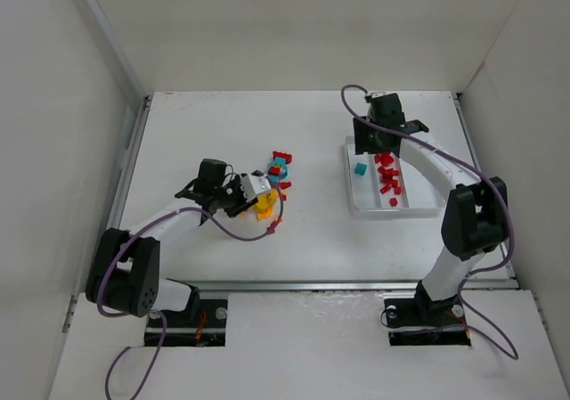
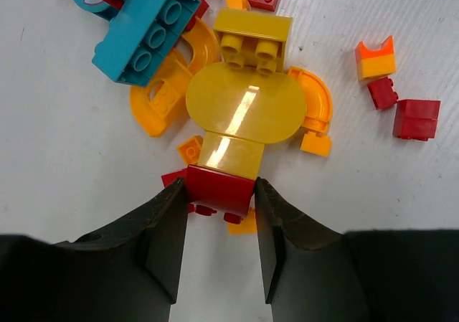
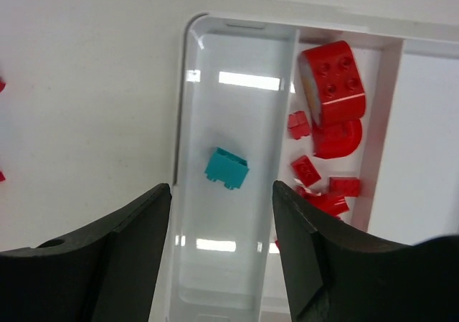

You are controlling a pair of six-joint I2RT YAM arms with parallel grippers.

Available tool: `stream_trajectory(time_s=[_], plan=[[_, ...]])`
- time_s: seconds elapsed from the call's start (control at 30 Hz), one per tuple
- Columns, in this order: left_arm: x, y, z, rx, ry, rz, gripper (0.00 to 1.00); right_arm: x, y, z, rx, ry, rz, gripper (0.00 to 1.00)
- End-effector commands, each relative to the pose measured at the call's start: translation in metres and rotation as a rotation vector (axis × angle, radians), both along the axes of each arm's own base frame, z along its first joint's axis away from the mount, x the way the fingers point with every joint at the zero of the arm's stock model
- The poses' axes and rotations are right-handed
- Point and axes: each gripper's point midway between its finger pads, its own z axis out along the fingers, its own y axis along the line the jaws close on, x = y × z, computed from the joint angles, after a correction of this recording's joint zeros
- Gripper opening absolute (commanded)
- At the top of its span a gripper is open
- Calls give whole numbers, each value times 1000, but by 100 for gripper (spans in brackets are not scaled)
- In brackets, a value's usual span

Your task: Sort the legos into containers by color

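The loose legos point(image 1: 274, 182) lie in a pile mid-table. In the left wrist view my left gripper point(image 2: 221, 193) is shut on a red brick point(image 2: 220, 184) at the near end of the pile, one finger on each side. The brick touches a yellow oval plate point(image 2: 246, 105) and a yellow brick point(image 2: 252, 34). A teal brick point(image 2: 147, 28) and orange arcs point(image 2: 161, 96) lie beside them. My right gripper point(image 3: 222, 193) is open and empty above the white tray point(image 3: 183, 121). The tray's left compartment holds one teal brick point(image 3: 227, 168). The middle one holds several red pieces point(image 3: 330, 92).
Small red bricks point(image 2: 416, 117) and an orange-yellow piece point(image 2: 375, 57) lie apart to the right of the pile. The tray point(image 1: 352, 206) sits at the right of the table. Its right compartment point(image 3: 430, 157) shows bare white. White walls enclose the table.
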Motion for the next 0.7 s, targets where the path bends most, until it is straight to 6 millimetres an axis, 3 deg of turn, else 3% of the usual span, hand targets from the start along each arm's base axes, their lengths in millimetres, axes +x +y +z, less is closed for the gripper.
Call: stream_trajectory(time_s=[0.0, 0.07, 0.1, 0.2, 0.27, 0.3, 0.37, 0.47, 0.57, 0.67], plan=[[3, -5, 23, -22, -44, -37, 0, 0, 36, 39, -10, -94, 137, 64], [6, -8, 47, -58, -105, -39, 0, -10, 63, 57, 6, -134, 240, 64], [8, -9, 50, -66, -114, -34, 0, -11, 62, 63, 3, -148, 247, 64], [11, -25, 89, -161, -193, -35, 0, -29, 100, 99, 101, -223, 355, 70], [13, -35, 119, -232, -248, -33, 0, -53, 136, 118, 227, -246, 492, 80], [11, -40, 125, -275, -229, -9, 0, -62, 149, 126, 284, -247, 514, 96], [8, -45, 140, -336, -236, 12, 0, -82, 181, 138, 384, -256, 610, 100], [-2, -59, 153, -393, -227, 9, 0, -109, 213, 147, 486, -240, 696, 100], [-10, -66, 166, -416, -264, -6, 0, -123, 231, 150, 582, -201, 757, 100], [-17, -70, 180, -441, -307, -17, 0, -126, 241, 132, 620, -121, 779, 100]])
